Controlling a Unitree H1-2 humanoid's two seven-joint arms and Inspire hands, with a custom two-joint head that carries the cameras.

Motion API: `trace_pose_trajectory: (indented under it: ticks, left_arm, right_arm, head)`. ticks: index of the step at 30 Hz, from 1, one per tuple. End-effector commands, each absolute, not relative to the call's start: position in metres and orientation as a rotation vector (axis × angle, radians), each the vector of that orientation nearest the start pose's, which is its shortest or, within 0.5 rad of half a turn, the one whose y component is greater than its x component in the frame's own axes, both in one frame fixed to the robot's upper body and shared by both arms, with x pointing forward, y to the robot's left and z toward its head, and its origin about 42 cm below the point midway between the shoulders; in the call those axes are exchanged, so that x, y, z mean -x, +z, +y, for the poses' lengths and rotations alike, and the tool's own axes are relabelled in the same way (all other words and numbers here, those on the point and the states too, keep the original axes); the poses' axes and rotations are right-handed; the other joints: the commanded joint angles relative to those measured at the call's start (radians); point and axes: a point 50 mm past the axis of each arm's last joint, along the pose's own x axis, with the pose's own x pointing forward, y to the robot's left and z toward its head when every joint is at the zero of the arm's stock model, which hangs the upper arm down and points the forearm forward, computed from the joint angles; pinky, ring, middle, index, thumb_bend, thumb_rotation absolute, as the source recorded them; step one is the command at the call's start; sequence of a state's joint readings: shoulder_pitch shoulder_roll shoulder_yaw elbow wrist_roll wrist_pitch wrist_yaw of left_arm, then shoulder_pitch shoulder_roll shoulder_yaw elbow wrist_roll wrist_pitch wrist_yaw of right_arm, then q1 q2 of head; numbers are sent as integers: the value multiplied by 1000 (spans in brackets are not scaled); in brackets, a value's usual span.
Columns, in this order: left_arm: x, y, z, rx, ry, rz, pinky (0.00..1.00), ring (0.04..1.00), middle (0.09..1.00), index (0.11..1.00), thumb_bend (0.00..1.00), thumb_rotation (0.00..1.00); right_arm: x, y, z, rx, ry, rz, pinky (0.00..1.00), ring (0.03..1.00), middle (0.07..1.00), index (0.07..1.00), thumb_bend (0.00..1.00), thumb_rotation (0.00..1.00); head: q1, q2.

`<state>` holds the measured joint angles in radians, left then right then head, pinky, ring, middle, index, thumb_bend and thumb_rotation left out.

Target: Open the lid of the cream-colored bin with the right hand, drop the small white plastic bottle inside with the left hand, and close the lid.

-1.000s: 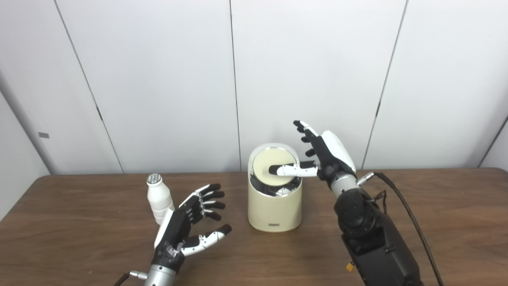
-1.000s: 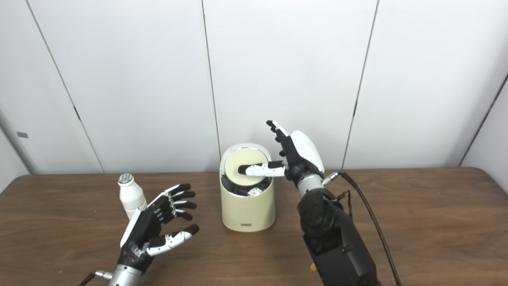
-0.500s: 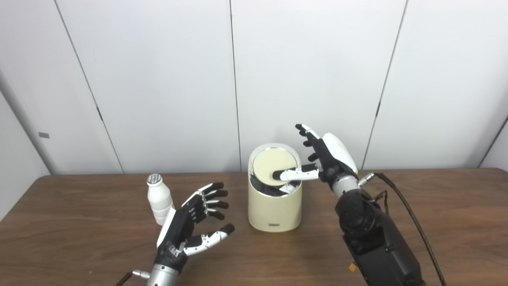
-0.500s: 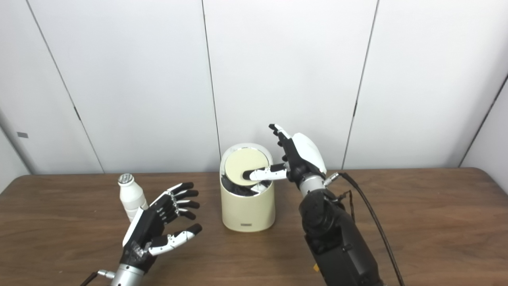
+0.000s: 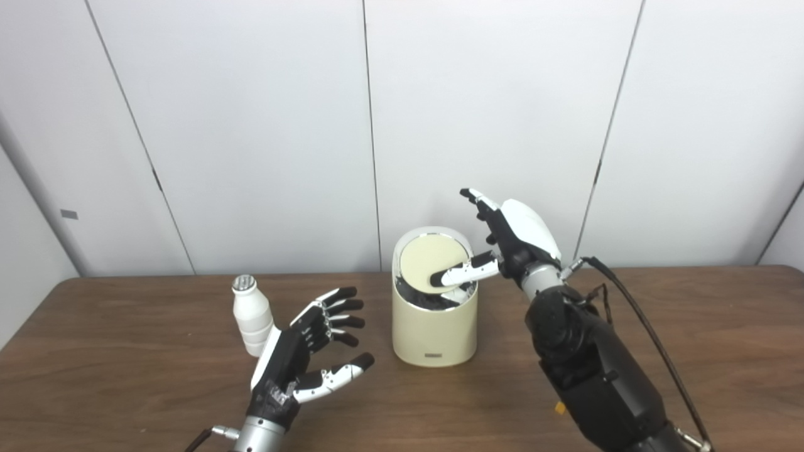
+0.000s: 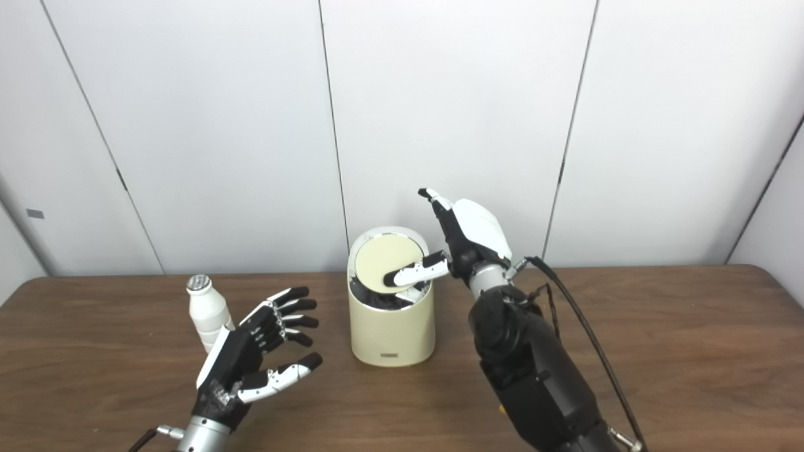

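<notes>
Starting at your left, the small white bottle (image 5: 252, 317) stands upright on the wooden table (image 5: 125, 376), touched by nothing. Just to its right and nearer you, your left hand (image 5: 301, 358) hovers released, fingers spread, palm turned toward the bin and holding nothing. Right of that sits the cream bin (image 5: 433, 314), its round lid (image 5: 430, 263) tilted so a dark gap shows at the near edge. Your right hand (image 5: 512, 242) is beside the bin's right rim, its thumb pressing on the lid, the other fingers raised and apart, grasping nothing.
</notes>
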<state>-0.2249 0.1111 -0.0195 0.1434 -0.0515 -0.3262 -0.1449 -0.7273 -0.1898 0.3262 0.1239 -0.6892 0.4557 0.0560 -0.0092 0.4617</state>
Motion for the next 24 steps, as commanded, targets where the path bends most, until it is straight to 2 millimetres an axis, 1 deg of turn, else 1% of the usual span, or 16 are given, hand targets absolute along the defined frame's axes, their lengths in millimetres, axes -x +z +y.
trace_pose_trajectory:
  ticks: [1,4,11,13,19,23,24]
  left_arm:
    - [-356,170,213,-89,-219,-478,573,693,776,824,638,9]
    - [-356,170,212,-89,-220,-477,569,689,775,823,635,2]
    - [-356,171,213,-80,-227,-476,575,694,784,829,629,0]
    - [-356,171,214,-81,-224,-476,572,691,779,825,635,0]
    - [-357,173,215,-78,-220,-477,567,692,779,824,637,0]
    - [-358,174,216,-85,-218,-480,572,697,781,829,628,0]
    - [-358,174,216,-90,-215,-482,571,695,780,828,628,0]
  right_arm:
    - [-462,311,-144,1058,15,-300,674,838,916,913,944,248]
    - [-461,314,-144,1105,22,-320,694,830,910,910,945,232]
    - [-459,322,-141,1261,14,-349,641,802,900,900,968,212]
    - [-459,322,-141,1307,15,-340,651,807,909,901,969,198]
    - [-457,319,-140,1353,48,-293,685,828,930,889,965,138]
    - [-459,314,-141,1375,52,-264,683,831,934,892,953,133]
    - [-459,312,-141,1372,51,-260,681,829,932,893,952,145]
  head:
    - [5,4]
    - [5,6]
    - [2,11]
    - [1,13]
    - [2,17]
    - [2,15]
    - [2,15]
